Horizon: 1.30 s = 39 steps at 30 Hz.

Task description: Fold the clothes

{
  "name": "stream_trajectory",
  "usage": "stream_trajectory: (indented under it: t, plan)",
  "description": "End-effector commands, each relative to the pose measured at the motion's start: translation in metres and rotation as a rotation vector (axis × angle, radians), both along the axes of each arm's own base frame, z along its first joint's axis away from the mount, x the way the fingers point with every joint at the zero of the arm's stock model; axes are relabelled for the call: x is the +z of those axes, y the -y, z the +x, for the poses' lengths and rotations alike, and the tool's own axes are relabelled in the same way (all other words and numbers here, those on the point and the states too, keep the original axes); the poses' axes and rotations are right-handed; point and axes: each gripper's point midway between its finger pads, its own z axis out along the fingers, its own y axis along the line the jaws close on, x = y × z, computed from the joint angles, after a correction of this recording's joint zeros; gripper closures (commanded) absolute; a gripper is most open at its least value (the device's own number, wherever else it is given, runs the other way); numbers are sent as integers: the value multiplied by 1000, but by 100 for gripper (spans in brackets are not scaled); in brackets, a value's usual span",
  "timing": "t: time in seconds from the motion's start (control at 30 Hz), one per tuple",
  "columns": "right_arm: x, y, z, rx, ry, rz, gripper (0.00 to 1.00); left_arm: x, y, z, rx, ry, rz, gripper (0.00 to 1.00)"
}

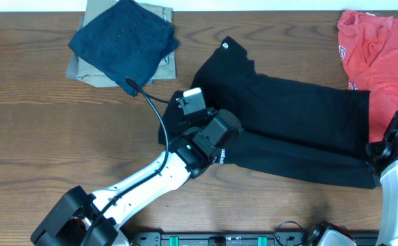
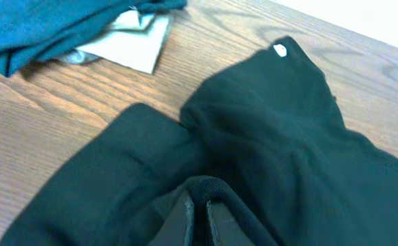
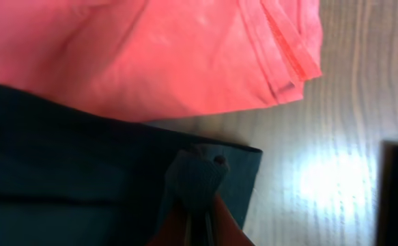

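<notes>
While the soft black short-sleeved T-shirt [image 1: 287, 116] is lying long across the brown wooden counter [image 1: 48, 137], the left pincer [image 2: 199, 205] is clamping its sleeve end and the right pincer [image 3: 202, 201] is clamping its bottom corner. I think a fold is starting; next both should let go.

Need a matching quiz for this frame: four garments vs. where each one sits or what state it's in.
1. black T-shirt
2. navy garment
3. khaki garment
4. red shirt

A. bottom of the folded stack
B. far right, crumpled
C. clamped by left pincer and right pincer
D. top of the folded stack

Pairs: 1-C, 2-D, 3-A, 4-B
</notes>
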Motion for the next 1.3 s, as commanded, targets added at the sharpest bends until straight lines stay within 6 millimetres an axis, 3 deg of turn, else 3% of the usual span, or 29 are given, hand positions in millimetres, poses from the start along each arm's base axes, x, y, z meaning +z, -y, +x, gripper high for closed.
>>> stream_trajectory:
  t: [0.0,0.03,0.07,0.17,0.2,0.23,0.27,0.43,0.57,0.67,0.77,0.87,0.93,0.97,1.03,1.1,1.27]
  plan:
    - [-9,-1,1,-2,-16,18,95,1,-15,7,42,13,32,89]
    - [-11,-2,2,1,-16,27,89,0,-16,8,43,11,28,86]
    - [-13,-3,4,6,-18,38,78,0,-16,9,44,9,25,77]
    - [-19,-6,6,25,-28,63,22,0,-17,9,45,8,25,33]
    - [-20,-5,8,45,-31,62,10,0,-17,9,44,8,25,22]
    - [-20,-5,12,80,-33,59,2,0,-17,9,35,7,39,15]
    - [-20,-4,14,101,-34,54,1,0,-17,9,22,7,56,13]
    - [-13,-4,23,228,-47,36,1,16,-17,9,-81,19,185,11]
    - [-12,-26,44,458,2,118,1,30,-25,4,-118,20,239,9]
    - [-12,-52,57,652,59,201,5,20,-31,1,-175,-47,271,9]
    - [-13,-73,56,756,82,282,15,-5,-36,0,-253,-170,238,11]
    - [-16,-82,47,758,63,335,34,-31,-36,-2,-365,-306,127,29]
    - [-18,-85,41,755,44,358,53,-44,-40,-5,-406,-377,51,47]
    - [-19,-87,39,755,37,369,63,-47,-42,-5,-409,-401,21,63]
    - [-20,-92,35,769,20,384,78,-56,-51,-5,-402,-447,-29,80]
    - [-21,-97,33,796,4,391,85,-63,-54,-5,-421,-474,-49,86]
    - [-22,-113,35,861,-17,402,85,-81,-56,-7,-429,-526,-56,86]
